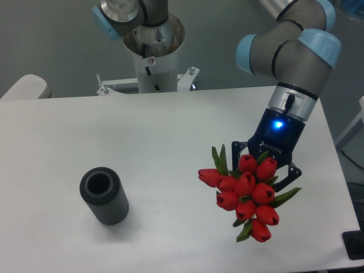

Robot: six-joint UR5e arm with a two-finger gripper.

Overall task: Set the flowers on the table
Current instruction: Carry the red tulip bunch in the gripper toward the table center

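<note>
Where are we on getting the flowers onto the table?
Done: flowers are out of the empty vase. In hand: gripper holds the bunch over the table; they're not touching the surface yet. Left: lay them down, release.

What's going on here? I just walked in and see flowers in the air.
The robot arm's gripper holds a bunch of red tulips, the flowers, above the right side of the white table. The stems are hidden behind the blooms, so the jaws' grip isn't visible. A dark ribbed vase stands empty on the left.
</note>
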